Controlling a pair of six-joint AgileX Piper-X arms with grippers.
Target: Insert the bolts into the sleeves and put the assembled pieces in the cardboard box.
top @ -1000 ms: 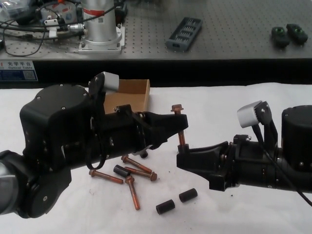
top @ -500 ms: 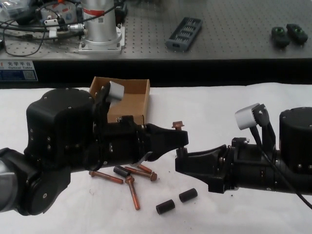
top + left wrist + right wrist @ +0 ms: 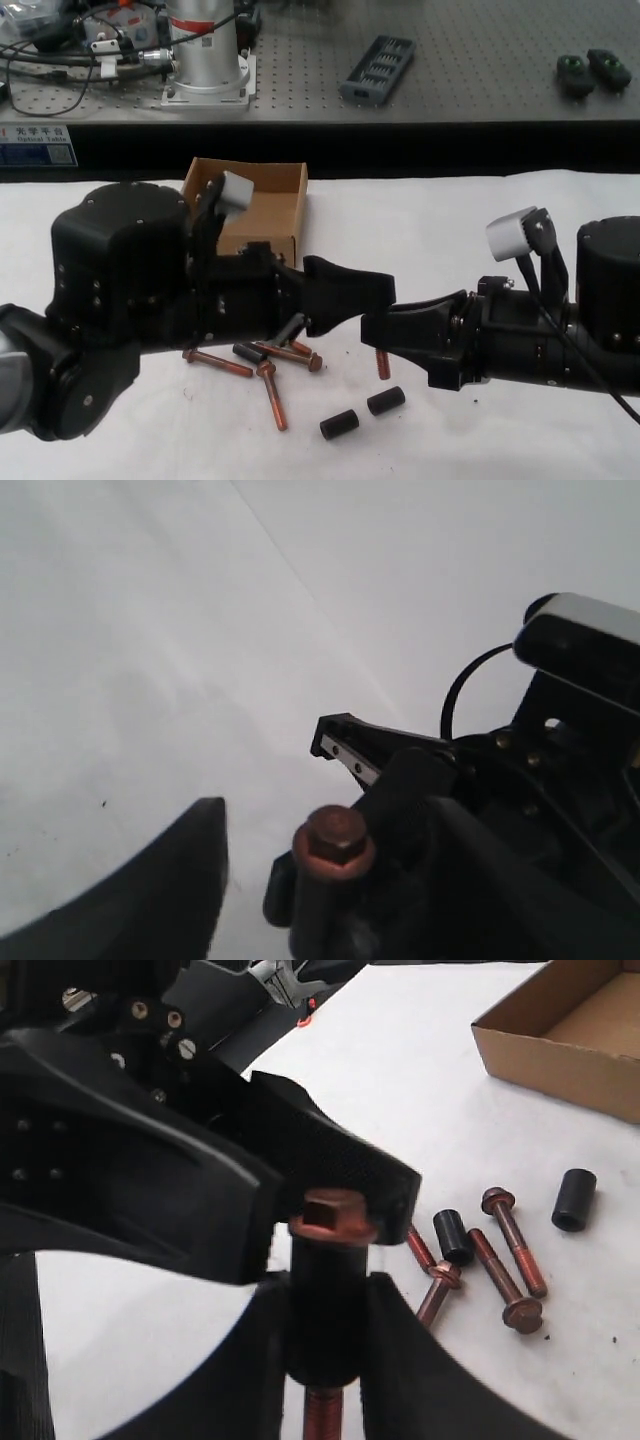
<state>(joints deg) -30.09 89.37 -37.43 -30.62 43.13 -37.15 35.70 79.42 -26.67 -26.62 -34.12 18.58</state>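
White cloth [image 3: 450, 220] covers the bench, with a black drilled table behind it, and the cardboard box [image 3: 270, 215] stands open at the cloth's far edge. In front of the box and off its right corner the two arms meet. The right gripper [image 3: 325, 1290] is clenched on a black sleeve [image 3: 322, 1325], held upright. A copper bolt [image 3: 333, 1218] sits in the sleeve with its head on the top rim and its shank [image 3: 382, 363] poking out below. The left gripper [image 3: 325, 825] brackets the bolt head with its jaws apart. Bare cloth shows between one finger [image 3: 170, 880] and the head, so I judge it released, though whether the other finger touches is hard to tell. Loose bolts [image 3: 272, 372] lie in front of the box, and two spare sleeves [image 3: 385, 400] lie farther from it. The insertion looks complete, so the step in hand is parting the arms and carrying the piece to the box. To do it well, the left arm should draw off without brushing the head. Only the sleeve is gripped, and the bolt probably rides loose inside it. The right arm should hold the piece head-up, since tipping it could let the bolt slide out. It should clear the box wall with the hanging shank, then lower inside before opening.
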